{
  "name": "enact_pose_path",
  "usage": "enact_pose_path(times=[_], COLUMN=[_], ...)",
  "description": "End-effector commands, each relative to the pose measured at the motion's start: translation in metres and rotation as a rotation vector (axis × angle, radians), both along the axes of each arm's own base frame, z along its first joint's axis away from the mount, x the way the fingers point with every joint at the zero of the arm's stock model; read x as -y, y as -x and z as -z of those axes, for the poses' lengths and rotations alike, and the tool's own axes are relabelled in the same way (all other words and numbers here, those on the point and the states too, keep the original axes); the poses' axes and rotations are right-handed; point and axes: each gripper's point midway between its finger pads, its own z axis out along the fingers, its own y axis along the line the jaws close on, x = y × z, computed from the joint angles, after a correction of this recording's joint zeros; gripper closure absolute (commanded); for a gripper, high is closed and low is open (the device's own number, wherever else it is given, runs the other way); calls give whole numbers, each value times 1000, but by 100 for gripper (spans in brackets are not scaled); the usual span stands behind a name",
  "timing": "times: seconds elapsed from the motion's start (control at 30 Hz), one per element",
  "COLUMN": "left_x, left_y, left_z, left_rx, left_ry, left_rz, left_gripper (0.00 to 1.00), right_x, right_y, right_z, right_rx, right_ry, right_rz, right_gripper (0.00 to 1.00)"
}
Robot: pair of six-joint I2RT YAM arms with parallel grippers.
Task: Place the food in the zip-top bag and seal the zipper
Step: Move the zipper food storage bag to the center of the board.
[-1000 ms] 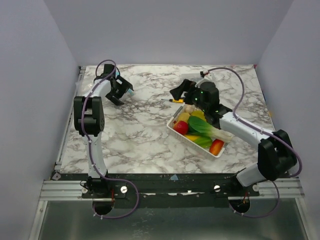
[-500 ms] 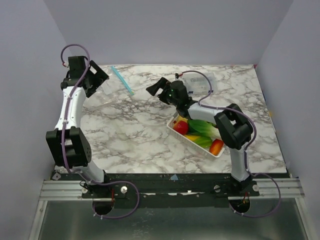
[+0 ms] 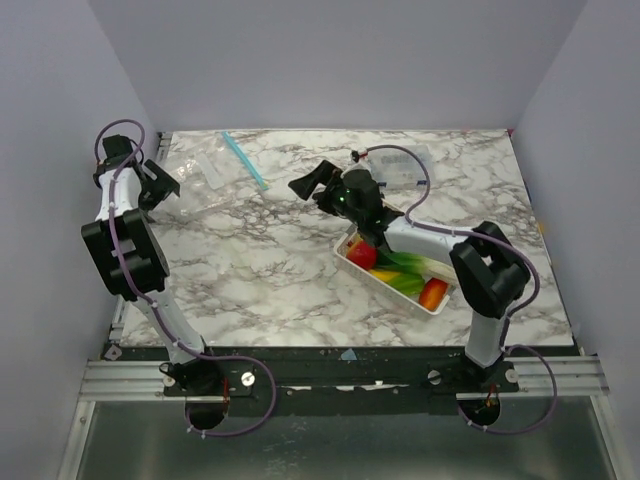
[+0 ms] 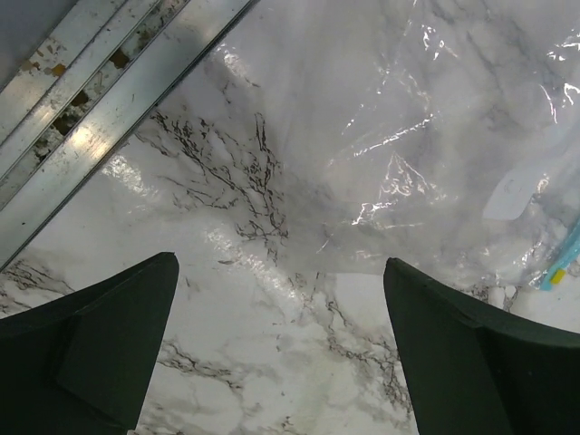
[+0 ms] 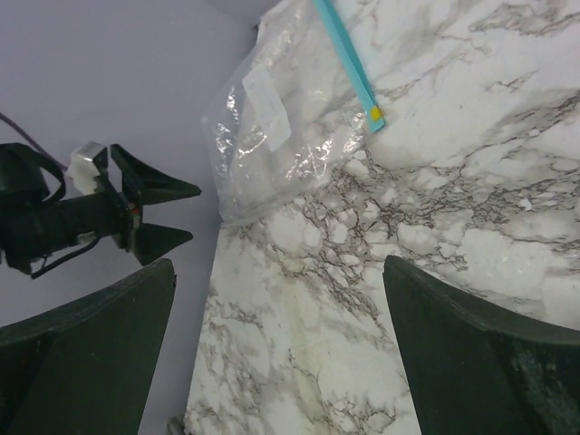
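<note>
Marble table (image 3: 260,270), one bag (image 3: 205,172), one basket (image 3: 341,256)

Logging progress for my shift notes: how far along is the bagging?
Done: nothing; the food lies in the tray. In hand: nothing; left gripper is open beside the bag, right gripper open too. Left: bagging the food, sealing the zipper.

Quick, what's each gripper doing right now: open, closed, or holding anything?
Left gripper: open, holding nothing.
Right gripper: open, holding nothing.
</note>
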Motion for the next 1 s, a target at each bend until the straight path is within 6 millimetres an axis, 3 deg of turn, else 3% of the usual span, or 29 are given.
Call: enact_pose_path(times=[0.0, 0.2, 0.4, 0.57, 0.63, 0.67, 0.73, 0.83, 0.97], left_x=[-1, 25, 32, 36, 37, 37, 41, 45, 54], left_y=[-12, -30, -33, -36, -37, -38, -39, -41, -36], left_z=[-4, 15, 23, 20, 20, 19, 19, 18, 17], left_rx=[3, 32, 12, 0, -9, -10, -17, -32, -29], left_ry=[8, 192, 238, 240, 240, 244, 266, 305, 360], left_rz=[73, 122, 69, 54, 47, 42, 45, 45, 0], left_gripper=[1, 6, 16, 28, 42, 45, 44, 24, 23], right_x=[31, 49, 65, 70, 71, 72, 75, 78, 80], right_y=[6, 22, 28, 31, 32, 33, 33, 33, 32], right_z=[-33, -59, -79, -83, -86, -87, -90, -95, -97], right_rx=[101, 156, 197, 198, 198, 197, 199, 208, 213], right_ry=[15, -1, -11, -19, -26, -28, -31, -35, -28], right_rz=[80, 93, 132, 147, 149, 151, 160, 177, 189], right_gripper=[0, 0, 0, 0, 0, 0, 0, 0, 0])
